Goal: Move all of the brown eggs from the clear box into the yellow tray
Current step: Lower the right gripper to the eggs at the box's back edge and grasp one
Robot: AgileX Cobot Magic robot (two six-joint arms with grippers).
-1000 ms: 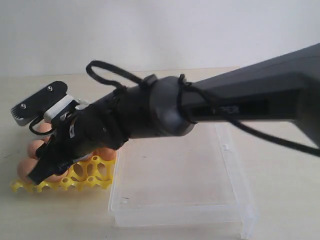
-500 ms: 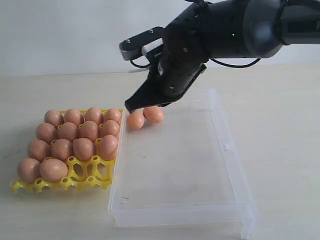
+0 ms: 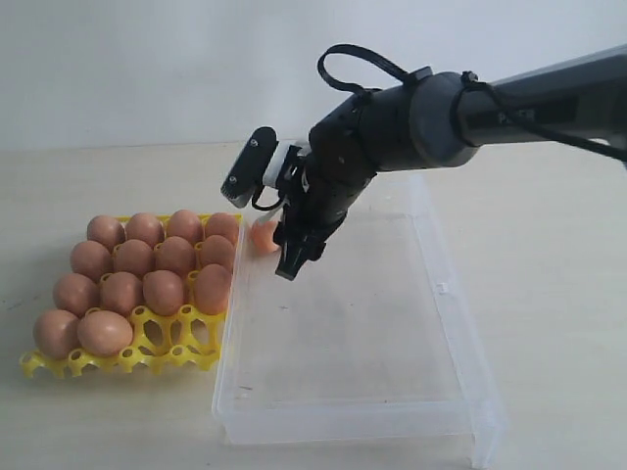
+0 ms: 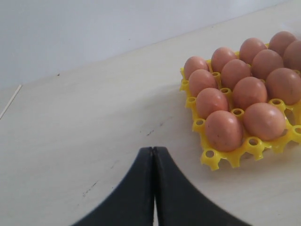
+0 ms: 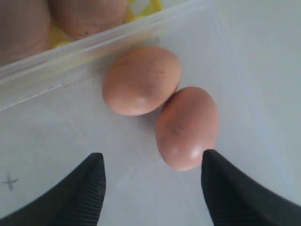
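With right fingers (image 5: 87, 193) spread over the last two eggs (image 5: 141, 80), touching each other by the box (image 3: 446, 294) wall nearest the tray (image 3: 171, 345), we'd pinch one gently across its middle: light, smooth, brittle

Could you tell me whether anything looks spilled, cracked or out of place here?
Nothing stands out. Eggs sit neatly in the tray, and two loose eggs lie whole in the box, touching each other.

Right end effector (image 3: 290, 262) lower over clear box (image 3: 353, 343)
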